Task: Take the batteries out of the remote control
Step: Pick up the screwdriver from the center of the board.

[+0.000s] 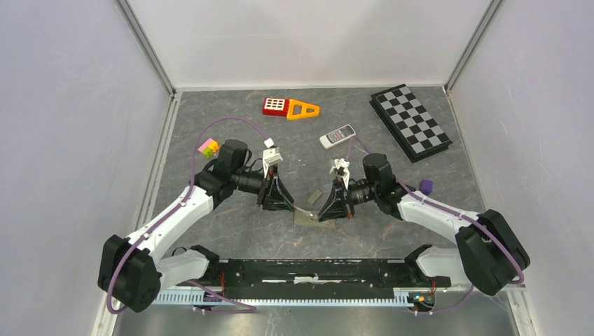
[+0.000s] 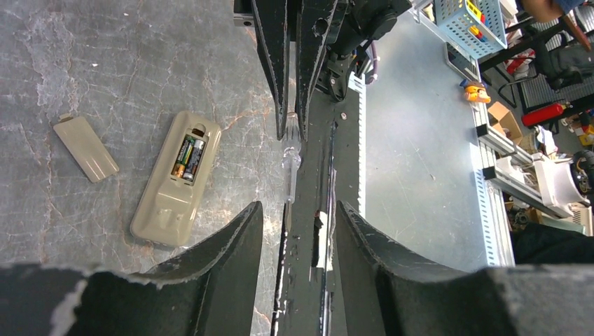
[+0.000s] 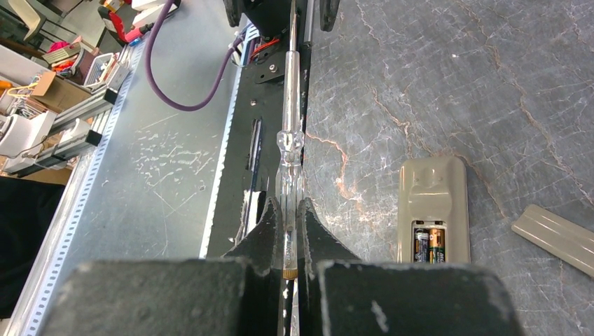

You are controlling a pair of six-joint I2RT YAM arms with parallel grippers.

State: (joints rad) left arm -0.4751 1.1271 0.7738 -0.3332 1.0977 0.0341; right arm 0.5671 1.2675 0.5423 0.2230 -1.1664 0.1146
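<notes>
A beige remote [image 2: 162, 203] lies face down on the table, its battery bay open. Two dark batteries [image 2: 188, 157] sit side by side in the bay, also seen in the right wrist view [image 3: 429, 245]. The remote's beige cover [image 2: 85, 147] lies apart from it. My right gripper [image 3: 286, 203] is shut on the clear handle of a thin screwdriver [image 3: 291, 140], above the remote [image 3: 432, 189]. The screwdriver's metal tip points between the spread fingers of my left gripper [image 2: 298, 217], which is open and holds nothing. Both grippers [image 1: 288, 204] [image 1: 322, 213] meet above the remote [image 1: 308, 220].
A white remote [image 1: 337, 135] lies further back. A chequered board [image 1: 410, 122] is at the back right, red and orange toy blocks [image 1: 290, 107] at the back middle. A small pink-green block [image 1: 208, 147] and a purple block [image 1: 425, 187] sit beside the arms.
</notes>
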